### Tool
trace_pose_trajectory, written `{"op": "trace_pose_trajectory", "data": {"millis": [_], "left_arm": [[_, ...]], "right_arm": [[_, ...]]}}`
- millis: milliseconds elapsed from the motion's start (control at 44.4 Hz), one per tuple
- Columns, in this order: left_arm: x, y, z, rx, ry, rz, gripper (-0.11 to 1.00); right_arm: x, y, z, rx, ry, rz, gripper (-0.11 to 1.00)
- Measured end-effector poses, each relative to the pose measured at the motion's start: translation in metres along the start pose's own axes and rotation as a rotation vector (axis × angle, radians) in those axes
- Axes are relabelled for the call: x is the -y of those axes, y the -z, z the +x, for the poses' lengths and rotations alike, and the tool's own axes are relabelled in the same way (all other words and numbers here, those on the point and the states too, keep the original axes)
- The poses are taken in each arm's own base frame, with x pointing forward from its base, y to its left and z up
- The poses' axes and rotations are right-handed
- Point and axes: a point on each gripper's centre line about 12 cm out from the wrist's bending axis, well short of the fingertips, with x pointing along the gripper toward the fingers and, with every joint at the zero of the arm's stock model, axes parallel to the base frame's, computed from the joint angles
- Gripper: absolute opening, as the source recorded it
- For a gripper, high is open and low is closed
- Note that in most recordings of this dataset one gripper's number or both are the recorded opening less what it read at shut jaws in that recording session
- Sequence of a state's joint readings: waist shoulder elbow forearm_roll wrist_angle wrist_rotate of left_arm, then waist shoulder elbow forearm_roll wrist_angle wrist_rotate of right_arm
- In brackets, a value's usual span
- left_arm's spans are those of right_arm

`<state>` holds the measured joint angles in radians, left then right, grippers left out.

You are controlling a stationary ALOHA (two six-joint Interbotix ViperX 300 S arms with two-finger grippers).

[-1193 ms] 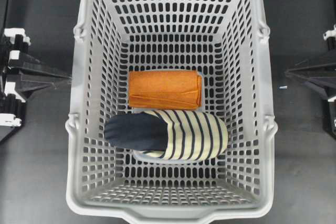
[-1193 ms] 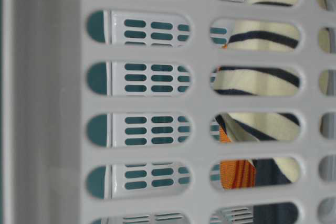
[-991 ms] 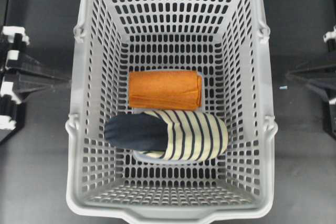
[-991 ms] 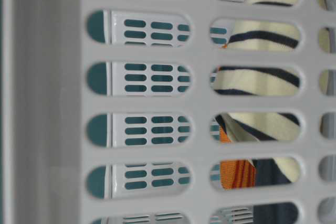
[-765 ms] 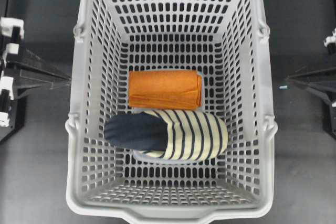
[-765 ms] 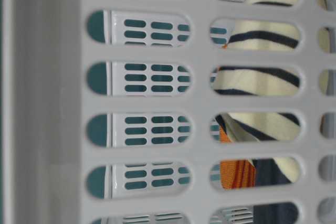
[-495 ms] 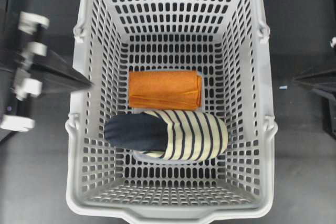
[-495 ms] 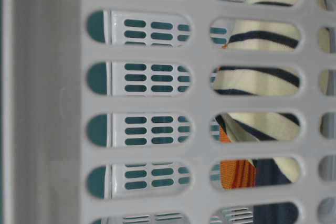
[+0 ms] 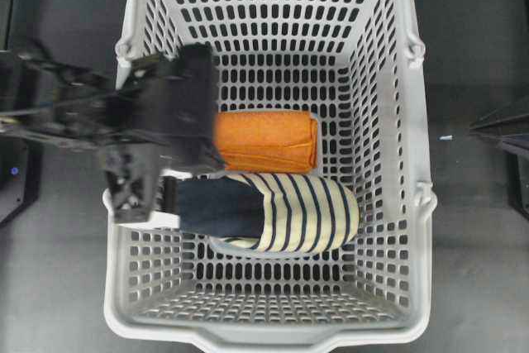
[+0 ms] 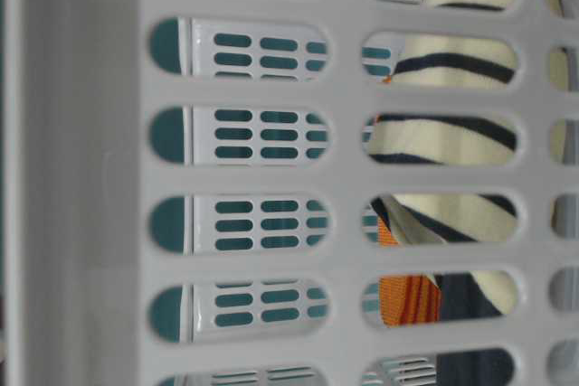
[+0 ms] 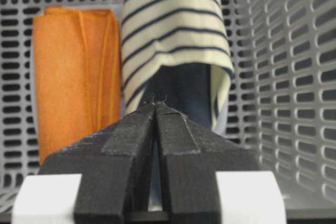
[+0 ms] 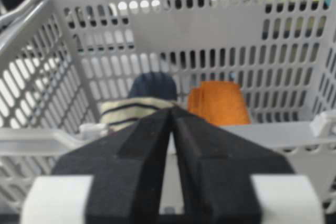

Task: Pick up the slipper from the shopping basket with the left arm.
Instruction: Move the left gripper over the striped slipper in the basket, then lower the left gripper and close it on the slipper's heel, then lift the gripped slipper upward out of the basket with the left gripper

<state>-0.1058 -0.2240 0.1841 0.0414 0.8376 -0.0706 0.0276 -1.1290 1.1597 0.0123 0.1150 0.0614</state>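
Overhead, the left arm (image 9: 157,121) hangs over the shopping basket (image 9: 417,204) rim — approach step; the slipper (image 9: 273,212) lies on its floor beside the orange cloth (image 9: 269,140). Left wrist view: the left tool (image 11: 155,107) is closed, empty — it must open, then descend onto the navy heel.

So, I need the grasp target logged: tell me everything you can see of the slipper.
The slipper is soft cream fabric with thin navy stripes over the toe half and a plain dark navy heel half. It lies flat on the shopping basket floor, heel toward the left gripper, which is shut and clear of it. Its long side runs against the orange folded cloth.
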Motion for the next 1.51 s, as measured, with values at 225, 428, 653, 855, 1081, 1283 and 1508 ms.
{"op": "trace_pose_trajectory", "data": {"millis": [225, 428, 653, 855, 1081, 1283, 1508], "left_arm": [[0.003, -0.023, 0.036, -0.093, -0.005, -0.008, 0.31], [0.013, -0.025, 0.076, -0.243, -0.005, 0.002, 0.87], [0.027, -0.020, 0.114, -0.331, 0.001, 0.006, 0.91], [0.033, -0.002, 0.143, -0.399, -0.003, -0.004, 0.91], [0.032, 0.029, 0.171, -0.460, -0.011, -0.007, 0.90], [0.032, 0.035, 0.179, -0.413, -0.004, -0.012, 0.84], [0.032, 0.035, 0.178, -0.404, 0.000, 0.000, 0.29]], "right_arm": [[0.002, 0.000, -0.001, 0.001, 0.012, 0.003, 0.75], [0.002, -0.002, -0.003, 0.010, 0.014, 0.034, 0.80], [0.002, -0.002, -0.006, 0.021, 0.011, 0.036, 0.80], [0.002, 0.000, -0.009, 0.027, 0.012, 0.036, 0.79], [0.003, 0.003, -0.009, 0.020, 0.013, 0.036, 0.79], [0.003, 0.006, -0.009, 0.015, 0.013, 0.036, 0.79], [0.004, 0.005, -0.009, 0.015, 0.018, 0.036, 0.79]]}}
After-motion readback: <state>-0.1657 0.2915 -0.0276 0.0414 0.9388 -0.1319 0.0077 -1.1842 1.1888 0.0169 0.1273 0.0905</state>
